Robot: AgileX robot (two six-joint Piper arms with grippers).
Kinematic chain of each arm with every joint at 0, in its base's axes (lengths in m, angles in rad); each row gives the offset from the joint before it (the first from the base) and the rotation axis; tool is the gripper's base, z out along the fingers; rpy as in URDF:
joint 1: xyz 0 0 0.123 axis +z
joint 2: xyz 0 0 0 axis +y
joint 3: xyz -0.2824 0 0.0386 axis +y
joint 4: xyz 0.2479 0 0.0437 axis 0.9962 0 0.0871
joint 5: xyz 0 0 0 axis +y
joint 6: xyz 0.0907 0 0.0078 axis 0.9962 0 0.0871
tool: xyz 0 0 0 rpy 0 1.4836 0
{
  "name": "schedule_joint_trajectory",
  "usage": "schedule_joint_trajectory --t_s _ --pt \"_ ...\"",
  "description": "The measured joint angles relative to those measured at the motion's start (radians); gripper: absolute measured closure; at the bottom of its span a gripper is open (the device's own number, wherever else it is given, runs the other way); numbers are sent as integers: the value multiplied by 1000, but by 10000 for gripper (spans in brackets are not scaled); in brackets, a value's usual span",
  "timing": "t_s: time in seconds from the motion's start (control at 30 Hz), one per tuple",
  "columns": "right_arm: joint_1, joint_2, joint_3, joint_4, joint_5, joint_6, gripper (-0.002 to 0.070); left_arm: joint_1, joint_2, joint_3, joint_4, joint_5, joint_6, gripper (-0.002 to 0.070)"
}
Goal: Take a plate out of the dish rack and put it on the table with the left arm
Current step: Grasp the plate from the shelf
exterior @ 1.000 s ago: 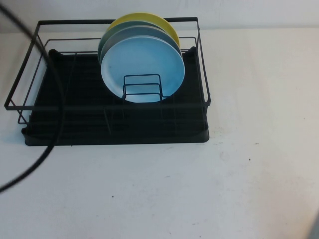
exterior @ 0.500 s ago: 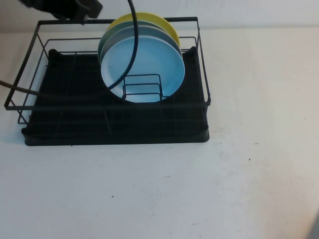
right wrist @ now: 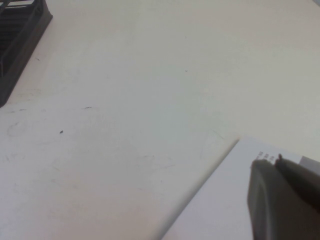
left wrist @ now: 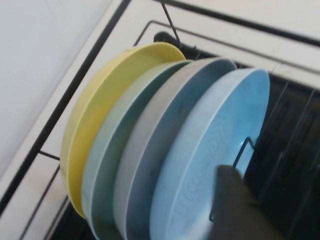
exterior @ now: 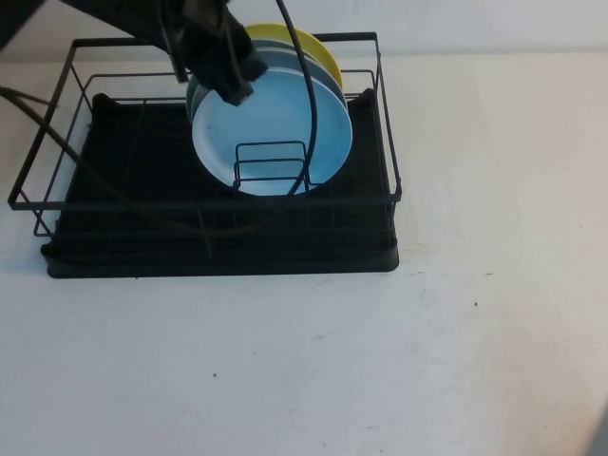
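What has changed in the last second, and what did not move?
The left end effector came in from the far left and now hangs at the upper left rim of the blue plate, holding nothing yet. The plates, the dish rack and the right end effector, parked over the table, stayed where they were.

The left arm [exterior: 142,24] is seen as a black, blocky body ending in a dark left gripper [exterior: 233,81], with thin black cables [exterior: 306,104] looped from it. The right gripper [right wrist: 285,200] is shown as dark grey, smooth and rounded.
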Motion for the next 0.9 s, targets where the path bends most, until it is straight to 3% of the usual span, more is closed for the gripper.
schedule_joint_trajectory --t_s 0.1,0.17,0.5,0.9 --pt "0 0 0 0 0 0 696 -51 32 0 92 -30 1 263" --pt "0 0 0 0 0 0 696 -70 53 0 117 -49 1 230" --pt "0 0 0 0 0 0 696 -77 124 0 162 -156 4 288" --pt "0 0 0 0 0 0 696 -77 178 0 184 -262 8 295"
